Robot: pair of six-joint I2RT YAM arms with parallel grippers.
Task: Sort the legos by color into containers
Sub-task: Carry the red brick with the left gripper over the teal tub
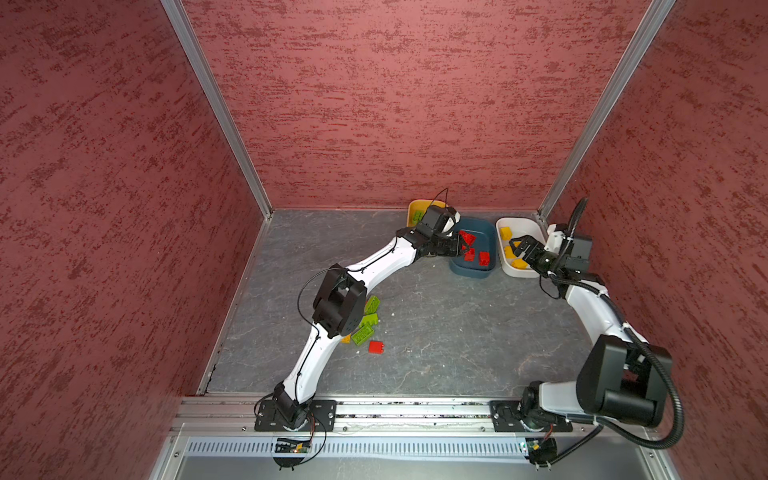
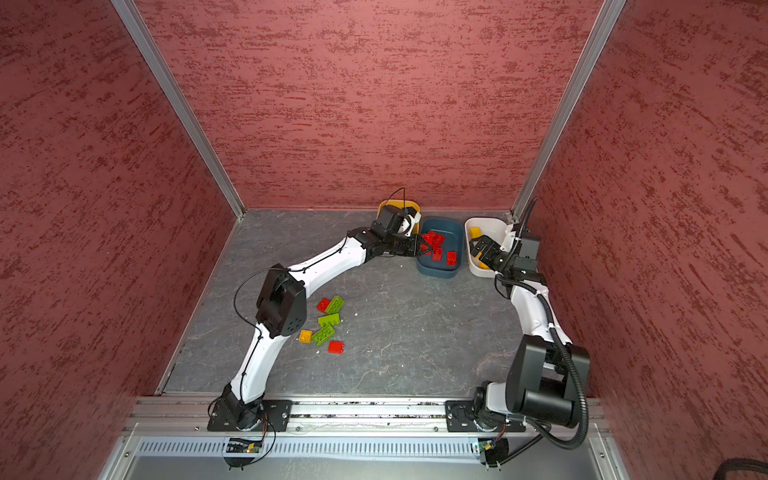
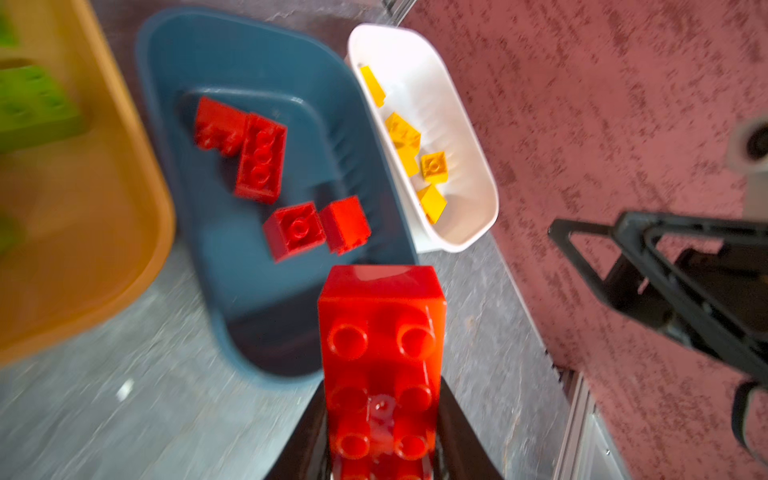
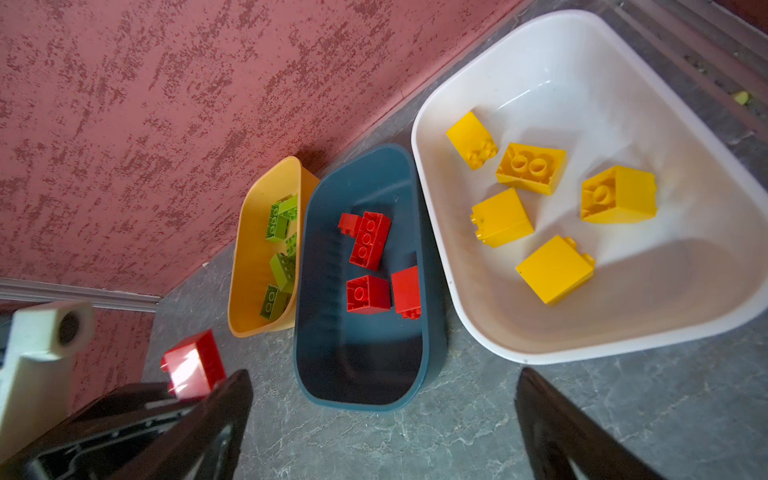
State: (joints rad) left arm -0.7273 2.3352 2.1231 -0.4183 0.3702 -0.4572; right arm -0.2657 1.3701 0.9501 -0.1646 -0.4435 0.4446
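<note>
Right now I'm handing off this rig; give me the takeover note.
Left gripper: shut on a red brick, close to the teal tub.
Right gripper: open, empty, by the white tub.
Done: four red bricks in teal, five yellow bricks in white, green bricks in the yellow-orange tub.
Left: drop the held brick; loose on the table: three green, two red, one yellow.

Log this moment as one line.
left gripper: shut on red oblong brick, near teal tub | right gripper: open, empty, by white tub | unsorted bricks: green, red, yellow on tabletop
</note>
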